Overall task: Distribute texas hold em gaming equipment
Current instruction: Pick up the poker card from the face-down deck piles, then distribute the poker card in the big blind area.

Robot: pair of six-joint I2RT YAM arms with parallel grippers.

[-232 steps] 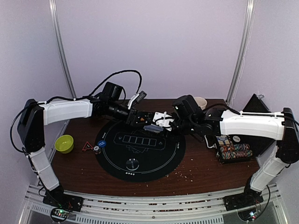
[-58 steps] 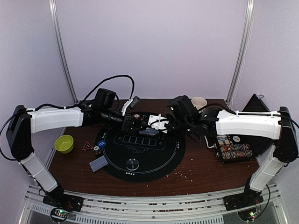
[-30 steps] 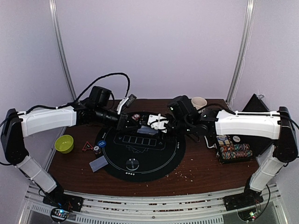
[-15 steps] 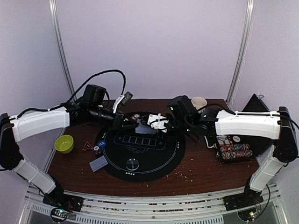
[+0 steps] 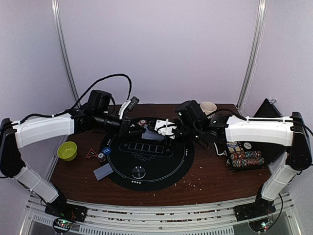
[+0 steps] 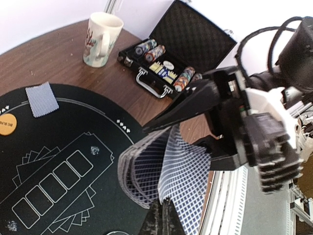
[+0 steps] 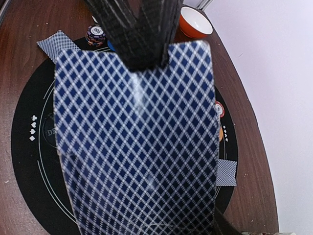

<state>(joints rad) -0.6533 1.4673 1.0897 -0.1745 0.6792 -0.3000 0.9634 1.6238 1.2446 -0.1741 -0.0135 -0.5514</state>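
Above the far side of the round black mat (image 5: 146, 169), the right hand (image 5: 157, 133) clamps a deck of blue-checked playing cards (image 7: 137, 147) between partly closed jaws, and the pack bows in its grip. The left hand (image 6: 164, 210) reaches in from the opposite side. Its fingers are pinched fully together on the edge of the top card (image 6: 183, 188), which curls away from the rest of the deck. Both hands hang above the mat, clear of the wooden counter (image 5: 215, 181).

A single card (image 5: 102, 171) lies face down across the mat's near-left rim, close to a blue disc (image 5: 106, 151) and a striped poker chip (image 7: 96, 33). A second card (image 6: 41, 98) lies face down at the mat's edge on the side toward the mug (image 6: 101, 32), with an orange disc (image 6: 7, 124) near it.

More striped chips (image 5: 246, 157) sit in rows in an open black case (image 6: 205, 36) at the right of the counter. A green bowl (image 5: 67, 150) and a red triangle piece (image 5: 91, 154) sit on the wood to the left of the mat.
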